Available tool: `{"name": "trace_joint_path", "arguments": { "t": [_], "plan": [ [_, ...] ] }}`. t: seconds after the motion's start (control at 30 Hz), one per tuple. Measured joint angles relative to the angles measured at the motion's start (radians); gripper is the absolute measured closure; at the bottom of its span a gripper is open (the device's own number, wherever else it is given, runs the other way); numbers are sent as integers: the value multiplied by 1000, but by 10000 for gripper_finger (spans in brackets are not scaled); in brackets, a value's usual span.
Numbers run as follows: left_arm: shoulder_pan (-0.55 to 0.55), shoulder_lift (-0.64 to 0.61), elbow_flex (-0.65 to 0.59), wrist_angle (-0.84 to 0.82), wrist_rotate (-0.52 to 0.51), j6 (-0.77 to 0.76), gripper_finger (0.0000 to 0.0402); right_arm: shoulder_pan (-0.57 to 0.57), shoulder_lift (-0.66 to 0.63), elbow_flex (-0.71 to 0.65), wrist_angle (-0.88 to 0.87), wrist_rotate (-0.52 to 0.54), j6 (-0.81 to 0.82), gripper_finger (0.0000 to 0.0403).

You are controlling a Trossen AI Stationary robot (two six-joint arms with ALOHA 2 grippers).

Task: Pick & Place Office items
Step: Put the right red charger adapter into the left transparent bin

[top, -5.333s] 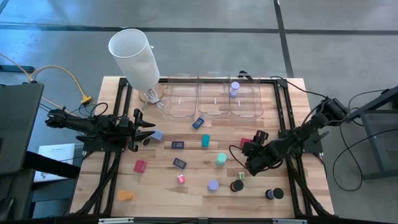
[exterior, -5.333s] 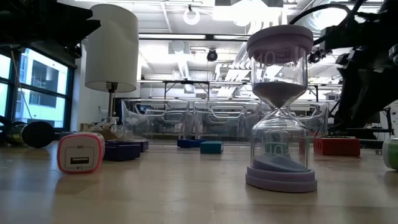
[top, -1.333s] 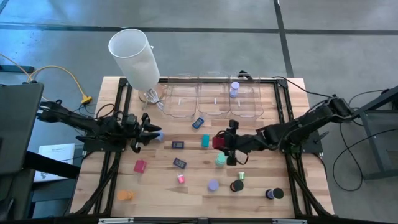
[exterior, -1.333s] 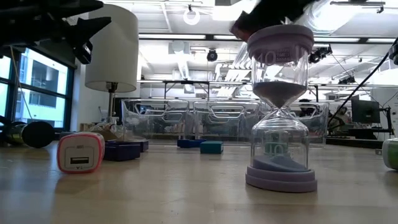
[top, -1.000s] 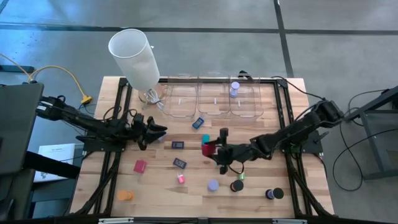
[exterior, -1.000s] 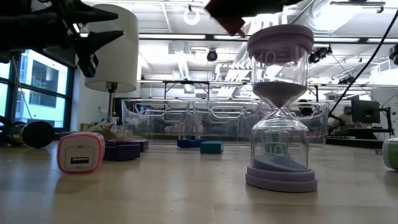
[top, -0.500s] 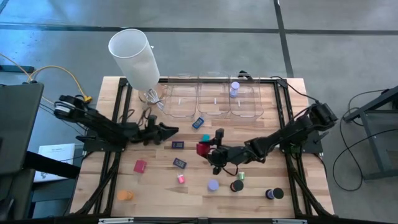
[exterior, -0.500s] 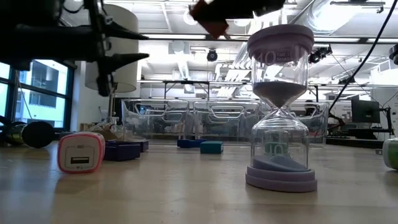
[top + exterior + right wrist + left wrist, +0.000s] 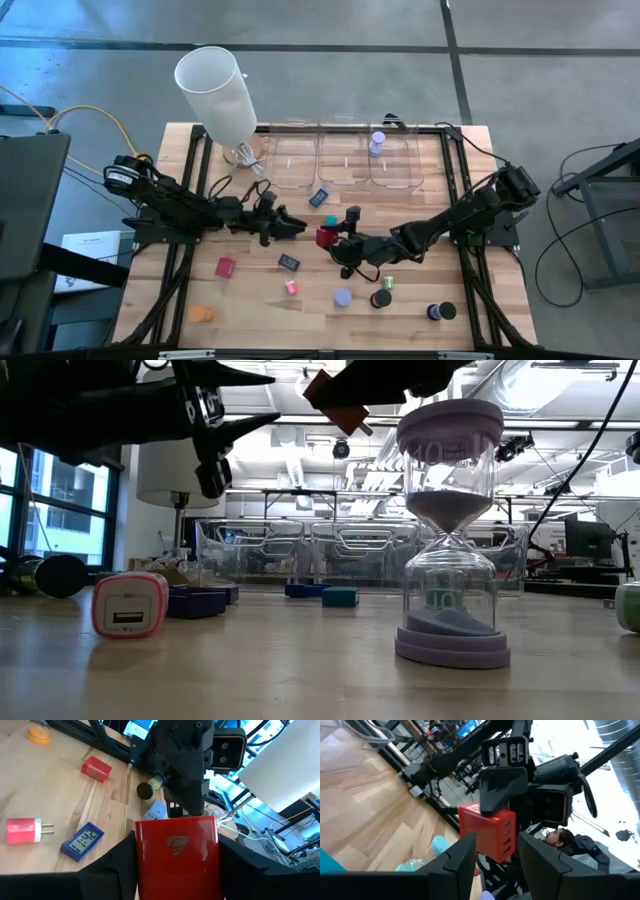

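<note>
Right gripper (image 9: 334,241) squeezing a red block (image 9: 326,238) above the table middle, left gripper (image 9: 297,224) reaching toward it with fingers spread apart, holding nothing

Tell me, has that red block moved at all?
Yes. The red block, held in the right pincer, has travelled leftward from the table's right side to below the middle clear bin.

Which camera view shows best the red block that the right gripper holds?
The right wrist view: the red block fills the middle, clamped between the right gripper's fingers. The left wrist view shows it smaller, between the open left gripper's fingers. In the high view it is tiny; the low view shows only part.
</note>
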Motion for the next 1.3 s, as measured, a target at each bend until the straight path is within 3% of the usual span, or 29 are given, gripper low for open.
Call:
{"name": "trace_joint_path", "arguments": {
  "t": [0.33,0.57,1.3],
  "plan": [
    [0,0,17,-19,34,9,219,-1,0,0,-8,-1,1,205],
    [0,0,95,-188,51,13,217,-25,0,0,-8,-35,33,205],
    [-1,-1,235,-425,17,127,217,-35,0,-1,-54,-60,106,205]
  ]
}}
